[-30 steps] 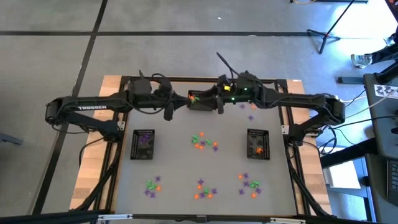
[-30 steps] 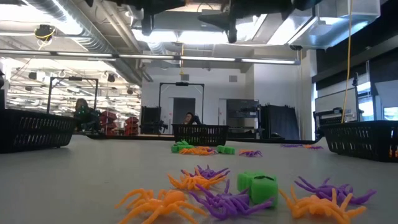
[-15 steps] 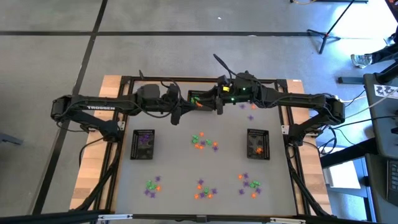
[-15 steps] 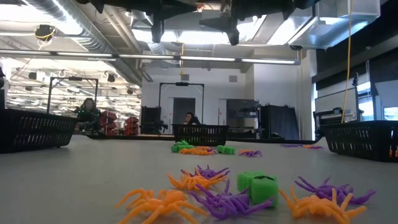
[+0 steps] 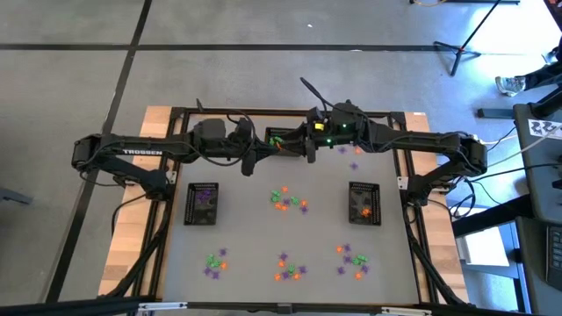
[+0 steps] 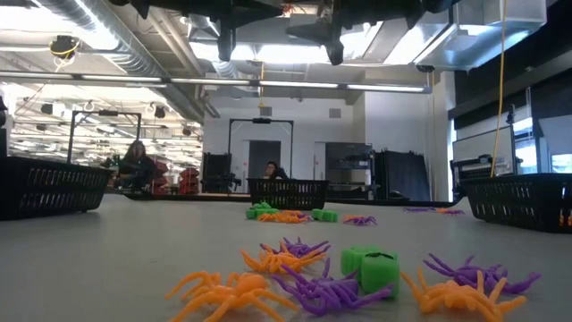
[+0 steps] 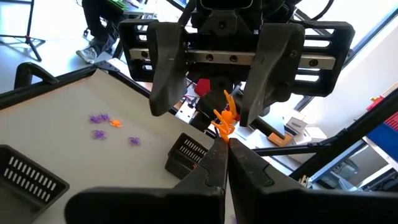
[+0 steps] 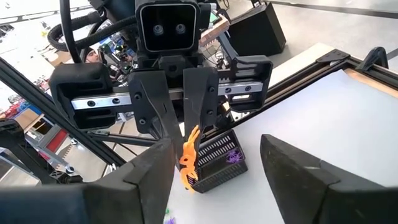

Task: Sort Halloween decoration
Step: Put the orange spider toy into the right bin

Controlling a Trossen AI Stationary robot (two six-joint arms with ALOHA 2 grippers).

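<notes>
Halloween decoration (image 7: 222, 121) pinched in left claw (image 7: 225, 144), right claw (image 8: 214, 155) spread around it

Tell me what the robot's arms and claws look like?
Both arms are black and jointed, with black cables looping off them. The left arm has TROSSEN written on it in white. Green lights glow on the right arm. The left gripper has two flat black fingers below a boxy camera. The right gripper has wide dark grey fingers on a silver rail.

Purple, green and orange on grey

Orange trinket (image 7: 224, 119) between dark fingers (image 7: 214, 163); black mesh baskets (image 5: 203, 204); pale grey table (image 5: 246, 237).
</notes>
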